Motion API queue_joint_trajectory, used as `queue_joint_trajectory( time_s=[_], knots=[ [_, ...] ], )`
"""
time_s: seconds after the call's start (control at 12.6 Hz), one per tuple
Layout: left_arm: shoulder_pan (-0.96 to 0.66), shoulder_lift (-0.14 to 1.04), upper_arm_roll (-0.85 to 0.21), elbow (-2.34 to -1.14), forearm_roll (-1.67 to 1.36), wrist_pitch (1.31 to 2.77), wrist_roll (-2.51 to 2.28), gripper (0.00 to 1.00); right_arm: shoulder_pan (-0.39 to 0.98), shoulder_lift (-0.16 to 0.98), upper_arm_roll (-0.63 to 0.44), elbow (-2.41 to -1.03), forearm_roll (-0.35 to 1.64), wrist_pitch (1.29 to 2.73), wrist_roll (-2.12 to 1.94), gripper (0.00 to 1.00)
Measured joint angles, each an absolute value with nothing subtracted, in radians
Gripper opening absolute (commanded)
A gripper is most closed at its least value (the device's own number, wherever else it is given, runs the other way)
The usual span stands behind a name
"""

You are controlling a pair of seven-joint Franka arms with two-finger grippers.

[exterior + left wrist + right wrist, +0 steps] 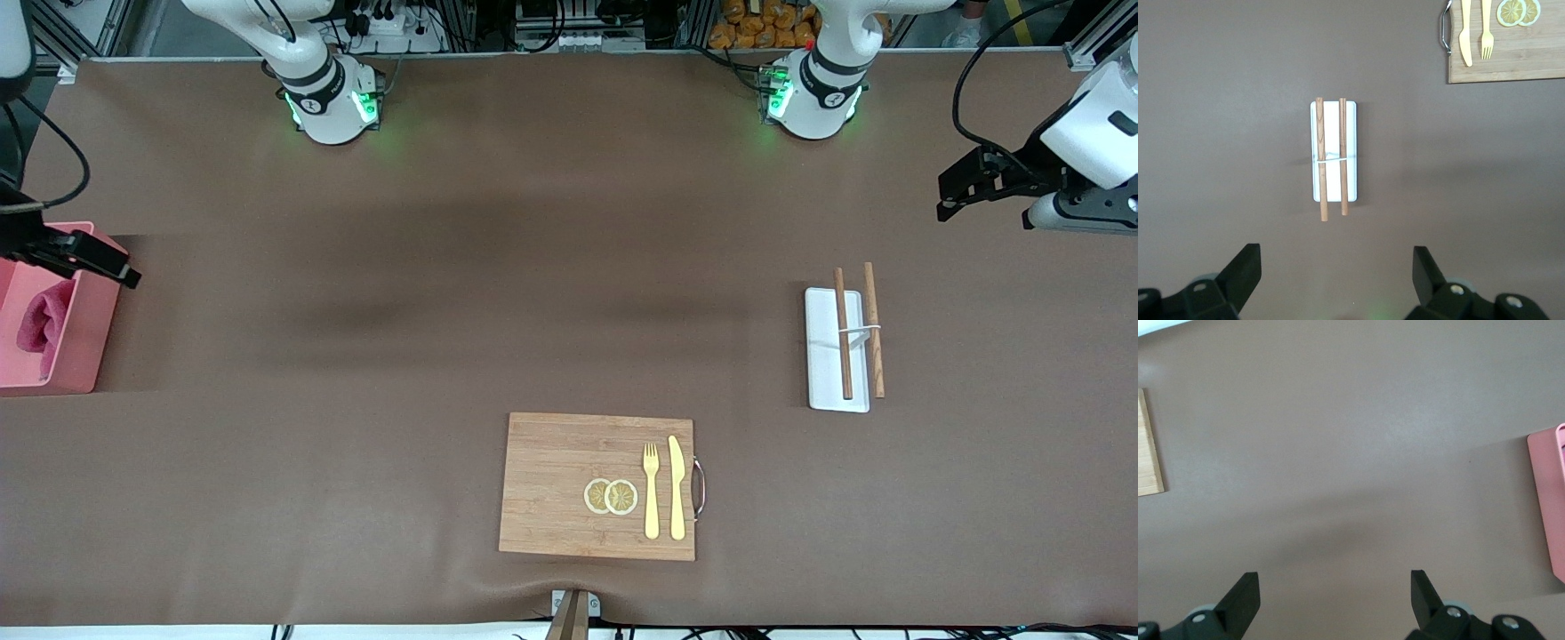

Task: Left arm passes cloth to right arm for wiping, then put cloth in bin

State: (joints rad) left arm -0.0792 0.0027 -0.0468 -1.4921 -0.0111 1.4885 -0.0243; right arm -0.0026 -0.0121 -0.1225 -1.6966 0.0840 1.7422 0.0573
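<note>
With the cloth [43,324] bunched inside the bin [84,351], I'd pinch a raised fold (soft, light, floppy), both the left gripper [1337,270] and right gripper [1335,593] hanging wide and empty.

Soft pink cloth [44,324] lies in a smooth plastic bin [82,342] on the matt brown worktop [444,311]; nearby, a grained bamboo cutting board [551,484] with a metal handle [699,487].
</note>
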Motion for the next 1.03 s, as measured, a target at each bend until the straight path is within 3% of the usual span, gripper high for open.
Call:
queue_joint_trajectory(
  time_s=[0.32,1.03],
  knots=[
    [-0.079,0.003,-0.047,-1.492,-0.011,1.489,-0.024,1.00,0.002,0.028,-0.115,-1.585,0.051,1.704,0.057,1.00],
    [-0.079,0.003,-0.047,-1.492,-0.011,1.489,-0.024,1.00,0.023,0.043,-0.110,-1.573,0.051,1.684,0.058,1.00]
  ],
)
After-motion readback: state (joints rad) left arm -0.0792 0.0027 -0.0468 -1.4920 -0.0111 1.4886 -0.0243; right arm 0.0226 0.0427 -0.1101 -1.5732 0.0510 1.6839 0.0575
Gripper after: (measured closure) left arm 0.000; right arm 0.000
